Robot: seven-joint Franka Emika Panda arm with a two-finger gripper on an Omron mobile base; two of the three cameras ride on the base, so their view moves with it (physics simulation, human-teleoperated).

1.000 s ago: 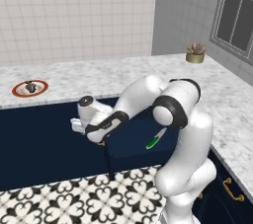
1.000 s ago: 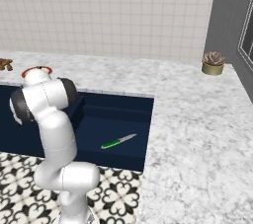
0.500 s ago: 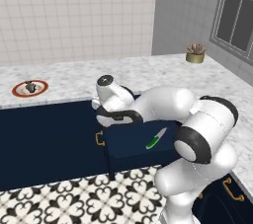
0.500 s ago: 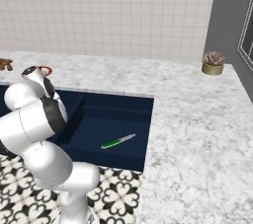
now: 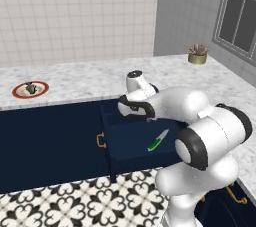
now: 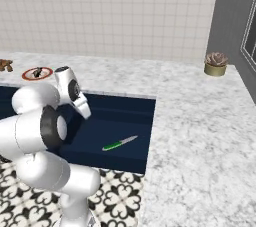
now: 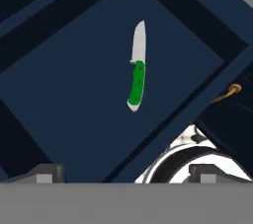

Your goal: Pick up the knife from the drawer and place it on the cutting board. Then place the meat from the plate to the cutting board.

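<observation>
- The drawer (image 5: pixel 125 141) stands pulled out from the dark blue cabinet front, its brass handle (image 5: pixel 99 140) on the left face, so its floor is open to me from above.
- The knife (image 7: pixel 137 72) lies flat on the drawer floor, touching nothing else, green handle toward the near side and grey blade toward the far right corner, as the right base view shows it (image 6: pixel 119 143). Lying flat and alone, it leaves me room to come down on the handle.
- My pincer (image 7: pixel 126 171) is spread wide and holds nothing. It hangs above the drawer, over its far left part, looking down into it. In the left base view my hand (image 5: pixel 137 102) sits at the drawer's far edge, apart from the knife.
- I judge this to be the approach for the first step: the knife is not yet gripped. The next move calls for bringing the fingers down astride the green handle, turned across its length.
- The plate (image 5: pixel 30 89) with the red rim sits on the counter (image 5: pixel 90 78) well to the left, with the small grey-brown meat (image 5: pixel 31 87) on it; that step waits until the knife is moved.
- I cannot make out the cutting board from here.
- A potted plant (image 6: pixel 216 64) stands far off to the right on the counter, out of my way.
</observation>
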